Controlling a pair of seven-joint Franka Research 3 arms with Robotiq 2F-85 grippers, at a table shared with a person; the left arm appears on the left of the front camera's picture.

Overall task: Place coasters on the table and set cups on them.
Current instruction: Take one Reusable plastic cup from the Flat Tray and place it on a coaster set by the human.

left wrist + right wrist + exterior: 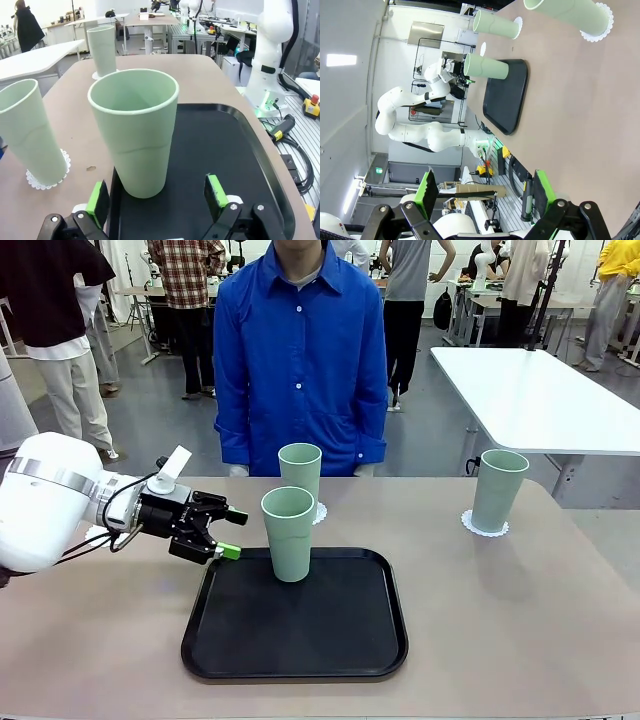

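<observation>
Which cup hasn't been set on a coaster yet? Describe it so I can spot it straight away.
Find the black tray at the table's near middle. One mint-green cup stands upright on the tray's far middle part, right beside the open left gripper. The other two cups stand on white doilies; this one doesn't.

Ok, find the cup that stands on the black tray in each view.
Front view: cup at centre, on the tray's far edge.
Left wrist view: large, centre, just beyond the left gripper.
Right wrist view: upper middle, lying sideways in the picture.
Shared landmark: the black tray.
</observation>
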